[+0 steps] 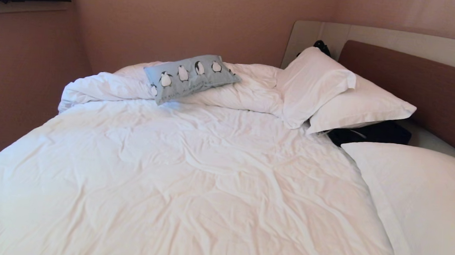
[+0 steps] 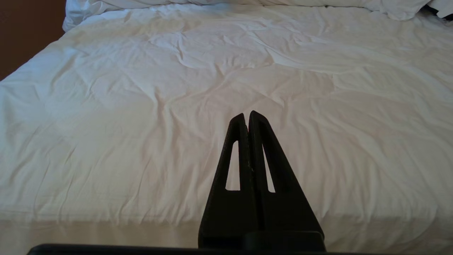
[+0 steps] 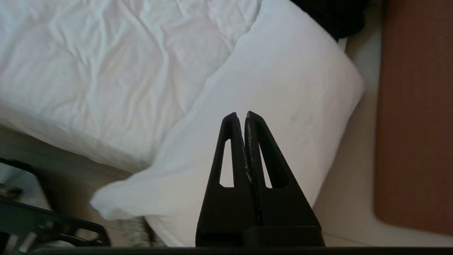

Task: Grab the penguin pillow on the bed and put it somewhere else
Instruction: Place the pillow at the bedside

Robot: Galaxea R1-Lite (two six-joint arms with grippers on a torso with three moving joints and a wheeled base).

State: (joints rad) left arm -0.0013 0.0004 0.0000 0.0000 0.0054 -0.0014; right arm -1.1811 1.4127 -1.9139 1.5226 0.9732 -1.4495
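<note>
Head view: the penguin pillow (image 1: 191,77), a small rectangular light-blue cushion w/ a row of black-and-white penguins, lay tilted on the bunched ridge of white duvet at the far side of the bed (image 1: 191,189), a big double w/ rumpled white covers and a brown headboard (image 1: 418,93). Two plain white pillows (image 1: 334,95) leaned by the headboard to its right, a dark bundle of cloth (image 1: 371,133) under them, a third plain white pillow (image 1: 426,205) nearer the robot. Neither arm showed in this view, so nothing was near the cushion. Judged step: the approach, pick not yet begun. Left wrist view: the left gripper (image 2: 247,115), black w/ tapered fingers pressed together and holding nothing, pointed over the flat duvet toward the far ridge; cushion not visible here. Right wrist view: the right gripper (image 3: 240,115), fingers also pressed together and empty, hung above the near white pillow by the headboard side; cushion again out of sight, so well apart from it. Next move, as I read it: reach across the bed to the far ridge, spread the fingers before arrival, then pinch a corner or edge of the soft cushion, which should crumple easily.
</note>
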